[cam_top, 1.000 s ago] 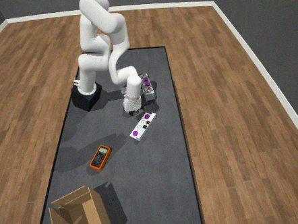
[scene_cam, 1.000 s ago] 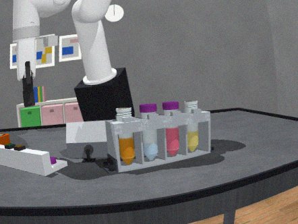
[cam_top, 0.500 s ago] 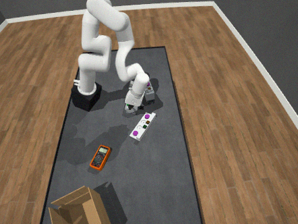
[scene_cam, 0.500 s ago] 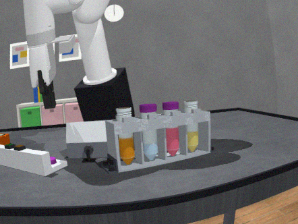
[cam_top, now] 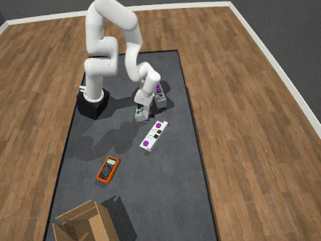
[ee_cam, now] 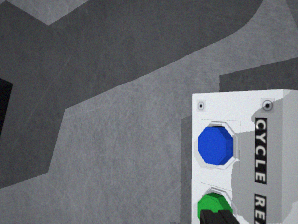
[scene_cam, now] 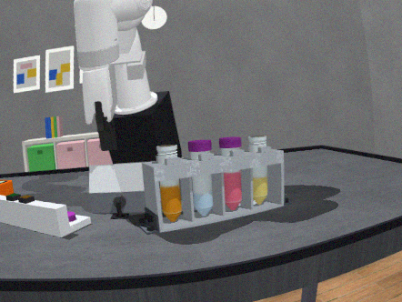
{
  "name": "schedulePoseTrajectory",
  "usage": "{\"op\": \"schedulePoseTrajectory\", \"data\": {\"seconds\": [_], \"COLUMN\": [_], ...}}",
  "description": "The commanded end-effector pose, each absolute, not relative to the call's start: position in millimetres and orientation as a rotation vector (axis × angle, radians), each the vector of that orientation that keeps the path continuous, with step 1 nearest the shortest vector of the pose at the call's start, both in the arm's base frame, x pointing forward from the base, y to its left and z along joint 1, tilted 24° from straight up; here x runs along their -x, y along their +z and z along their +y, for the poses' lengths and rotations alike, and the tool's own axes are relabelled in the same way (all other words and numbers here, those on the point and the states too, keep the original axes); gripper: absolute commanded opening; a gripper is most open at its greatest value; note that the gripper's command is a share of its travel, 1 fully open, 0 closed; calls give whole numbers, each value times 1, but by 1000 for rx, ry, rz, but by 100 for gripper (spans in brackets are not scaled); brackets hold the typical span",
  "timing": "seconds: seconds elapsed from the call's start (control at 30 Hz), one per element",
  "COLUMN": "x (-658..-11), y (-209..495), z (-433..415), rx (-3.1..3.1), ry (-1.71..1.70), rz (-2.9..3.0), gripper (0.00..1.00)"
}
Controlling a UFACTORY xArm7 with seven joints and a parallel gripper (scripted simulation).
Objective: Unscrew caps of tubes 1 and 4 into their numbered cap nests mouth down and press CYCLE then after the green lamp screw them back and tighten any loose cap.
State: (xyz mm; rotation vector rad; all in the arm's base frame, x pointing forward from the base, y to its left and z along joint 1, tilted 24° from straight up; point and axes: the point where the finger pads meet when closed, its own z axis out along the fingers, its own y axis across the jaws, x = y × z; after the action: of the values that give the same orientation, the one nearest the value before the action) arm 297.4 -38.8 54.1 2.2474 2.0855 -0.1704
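White arm's fingers, pressed together w/ nothing between, sit over green READY key [ee_cam: 212,204]; blue CYCLE key [ee_cam: 215,145] just beside, same housing [ee_cam: 240,115]. Tubes 1 [scene_cam: 258,172] & 4 [scene_cam: 169,186] uncapped in rack; two purple caps [cam_top: 158,125] in tray [cam_top: 164,128] on worktop [cam_top: 156,189].

1. The key housing [ee_cam: 240,160] is the landmark; the closed gripper [ee_cam: 216,216] hangs right over its green key [ee_cam: 212,205], while the blue key [ee_cam: 215,145] lies uncovered.
2. Left of the housing in the wrist view: bare mat [ee_cam: 100,150].
3. Just behind the housing: the tube rack [scene_cam: 214,182], two tubes purple-capped.
4. Near the housing's other side: the cap tray [cam_top: 154,135].
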Motion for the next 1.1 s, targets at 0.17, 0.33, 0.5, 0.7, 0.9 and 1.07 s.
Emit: {"op": "schedulePoseTrajectory", "data": {"seconds": [0.17, 0.33, 0.5, 0.7, 0.9, 1.07], "x": [-296, -296, -298, -303, -303, -303], "y": [35, 35, 29, 18, 18, 18], "z": [2, 2, 1, 0, 0, 0], "rx": [-2246, -2246, -2246, -2246, -2246, -2246], "ry": [-169, -169, -169, -169, -169, -169], "rz": [2080, 2080, 2080, 2080, 2080, 2080], "gripper": [0, 0, 0, 0, 0, 0]}}
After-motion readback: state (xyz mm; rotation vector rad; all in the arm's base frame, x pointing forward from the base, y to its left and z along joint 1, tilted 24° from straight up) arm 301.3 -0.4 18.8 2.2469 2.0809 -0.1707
